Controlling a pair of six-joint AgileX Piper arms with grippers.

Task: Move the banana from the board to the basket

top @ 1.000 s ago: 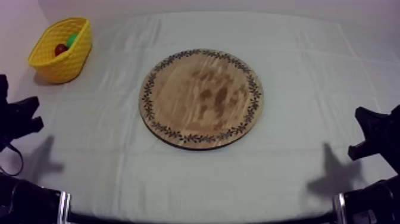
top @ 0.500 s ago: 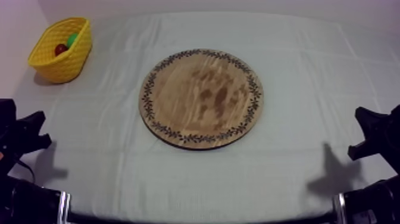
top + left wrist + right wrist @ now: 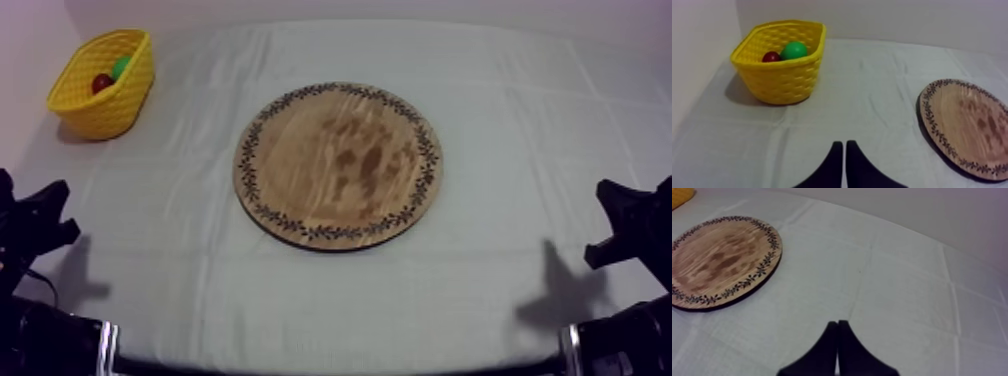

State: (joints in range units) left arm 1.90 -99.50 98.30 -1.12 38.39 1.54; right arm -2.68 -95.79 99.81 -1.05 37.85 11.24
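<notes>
A counter under a grey-white cloth, creased into broad squares, is running back to a pale plain wall. A round wooden board with a leaf-patterned rim is lying flat at the middle of the counter, its streaked brown grain facing up. A yellow woven basket is standing upright at the far left corner, well apart from the board, and is holding a small red fruit beside a round green toy fruit. The left gripper is hovering low over the cloth at the near left, pointing towards the basket, its black fingers pressed together into a narrow wedge and holding nothing. The right gripper is hanging at the near right, well clear of the board, its fingers likewise lying together with nothing between them.
</notes>
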